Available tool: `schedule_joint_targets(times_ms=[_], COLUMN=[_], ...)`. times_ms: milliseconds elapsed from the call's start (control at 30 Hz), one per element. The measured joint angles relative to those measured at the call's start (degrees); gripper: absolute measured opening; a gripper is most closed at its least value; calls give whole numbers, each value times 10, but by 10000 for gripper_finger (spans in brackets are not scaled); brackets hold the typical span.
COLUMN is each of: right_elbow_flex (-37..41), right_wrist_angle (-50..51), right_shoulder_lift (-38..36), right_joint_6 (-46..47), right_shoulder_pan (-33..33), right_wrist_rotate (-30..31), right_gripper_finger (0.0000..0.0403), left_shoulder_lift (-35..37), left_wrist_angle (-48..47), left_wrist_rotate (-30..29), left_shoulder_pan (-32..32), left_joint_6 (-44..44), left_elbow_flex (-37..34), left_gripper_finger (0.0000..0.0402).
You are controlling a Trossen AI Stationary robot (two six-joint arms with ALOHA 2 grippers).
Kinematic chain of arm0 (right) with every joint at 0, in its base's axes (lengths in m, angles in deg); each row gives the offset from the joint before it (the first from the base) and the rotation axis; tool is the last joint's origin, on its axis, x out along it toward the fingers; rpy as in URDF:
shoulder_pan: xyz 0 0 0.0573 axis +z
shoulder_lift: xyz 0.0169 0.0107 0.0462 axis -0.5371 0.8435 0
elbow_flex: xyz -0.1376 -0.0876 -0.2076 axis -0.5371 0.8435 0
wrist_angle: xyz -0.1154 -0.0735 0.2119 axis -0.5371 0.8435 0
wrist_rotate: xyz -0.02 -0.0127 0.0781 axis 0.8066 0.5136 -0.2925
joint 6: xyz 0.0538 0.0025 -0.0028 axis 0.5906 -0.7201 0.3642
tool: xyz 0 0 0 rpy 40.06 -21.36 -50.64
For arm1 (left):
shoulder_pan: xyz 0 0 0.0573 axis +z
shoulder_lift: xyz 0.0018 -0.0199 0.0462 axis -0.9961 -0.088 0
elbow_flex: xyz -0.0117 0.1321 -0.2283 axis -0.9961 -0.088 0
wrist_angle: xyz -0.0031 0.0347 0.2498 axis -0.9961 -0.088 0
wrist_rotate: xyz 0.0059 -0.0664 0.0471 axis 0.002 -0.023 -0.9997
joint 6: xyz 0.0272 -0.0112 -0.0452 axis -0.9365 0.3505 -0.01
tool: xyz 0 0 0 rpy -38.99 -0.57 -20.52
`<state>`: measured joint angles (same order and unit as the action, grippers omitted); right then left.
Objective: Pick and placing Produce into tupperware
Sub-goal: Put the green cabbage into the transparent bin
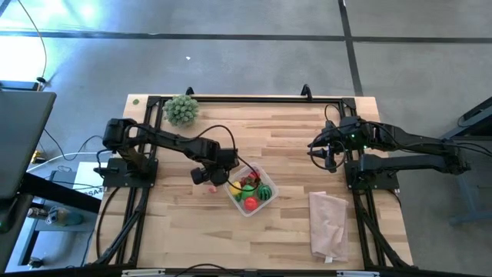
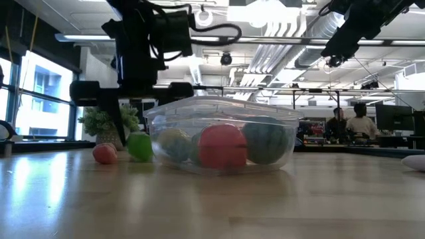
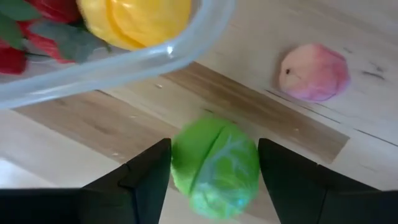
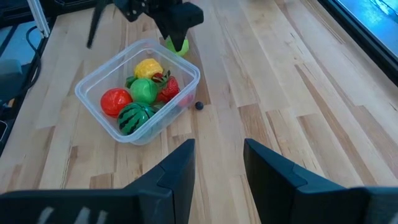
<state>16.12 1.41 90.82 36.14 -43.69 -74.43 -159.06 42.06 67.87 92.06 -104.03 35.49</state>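
The clear tupperware [image 1: 247, 211] stands mid-table and holds several toy produce pieces, among them a yellow one [image 4: 148, 67], a red one [image 4: 115, 101] and a striped watermelon ball [image 4: 134, 117]. A green leafy toy [image 3: 214, 168] rests on the wood just off the tupperware's left side, with a pink toy [image 3: 313, 71] beside it. My left gripper [image 1: 214, 178] points down over the green toy, open, one finger close on each side of it. My right gripper [image 4: 217, 155] hangs open and empty, high over the table's right part.
A grey-green bushy ball [image 1: 181, 109] sits at the far left edge. A pale pinkish bag [image 1: 328, 223] lies at the near right. A small dark bead [image 4: 199, 105] lies by the tupperware's right side. People sit in the room beyond [image 2: 352, 123].
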Motion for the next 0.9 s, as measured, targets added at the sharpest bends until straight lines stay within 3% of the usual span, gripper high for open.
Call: schedule_joint_targets(times_ms=[900], right_elbow_flex=[0], right_wrist_angle=[0], right_shoulder_lift=[0], right_joint_6=[0], right_shoulder_pan=[0], right_wrist_rotate=[0], right_gripper_finger=[129], left_shoulder_lift=[-4], left_wrist_angle=[23], left_wrist_rotate=[-2], left_shoulder_pan=[0], left_joint_6=[-11], left_elbow_flex=[-31], left_gripper_finger=[228])
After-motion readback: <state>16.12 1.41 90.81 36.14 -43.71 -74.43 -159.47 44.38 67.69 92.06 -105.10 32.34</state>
